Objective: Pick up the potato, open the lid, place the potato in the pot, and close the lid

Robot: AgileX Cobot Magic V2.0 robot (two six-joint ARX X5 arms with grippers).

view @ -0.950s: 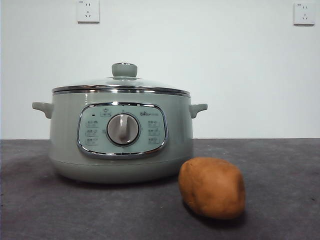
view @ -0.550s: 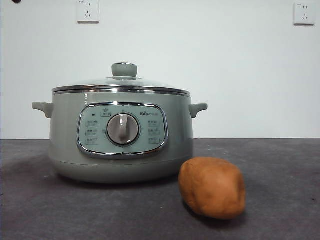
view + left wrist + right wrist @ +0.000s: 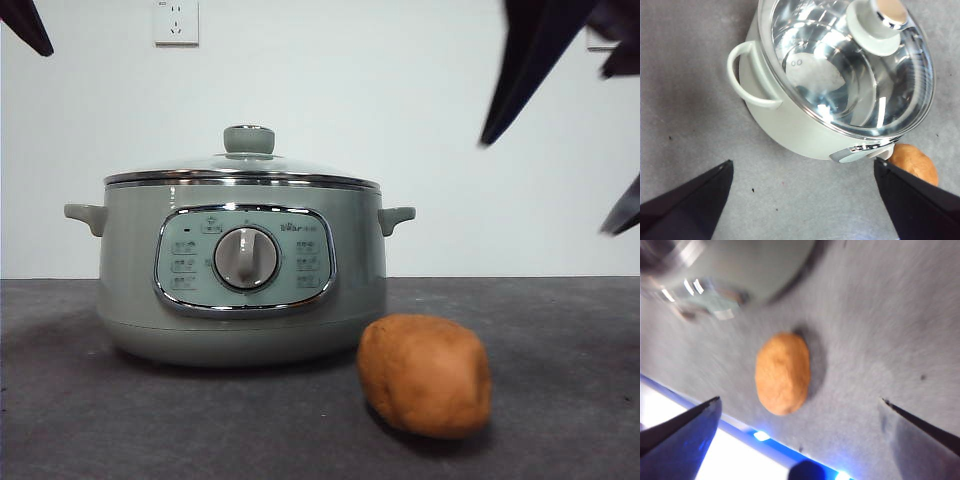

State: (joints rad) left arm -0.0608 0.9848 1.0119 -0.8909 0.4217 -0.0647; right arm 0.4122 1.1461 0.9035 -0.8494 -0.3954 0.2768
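The orange-brown potato [image 3: 425, 375] lies on the dark table in front of the pot [image 3: 240, 290], to its right. The sage-green pot carries its glass lid [image 3: 240, 166], shut, with the green knob [image 3: 248, 139] on top. My right gripper [image 3: 800, 400] hangs open high above the potato [image 3: 783, 372]; in the front view the right gripper [image 3: 545, 188] comes in from the top right. My left gripper [image 3: 802, 161] is open above the pot's [image 3: 785, 125] side, with the lid [image 3: 840, 75] and the potato [image 3: 914, 162] in its view. In the front view only its black tip [image 3: 25, 22] shows.
The pot has a small handle on each side [image 3: 86, 216] and a chrome-framed panel with a dial [image 3: 245, 258]. A white wall with sockets [image 3: 176, 22] stands behind the table. Dark grey table surface [image 3: 560, 330] lies around the potato.
The right gripper has dropped into the front view at the top right, large and dark. The black tip at the top left corner has grown. Pot, lid and potato have not moved.
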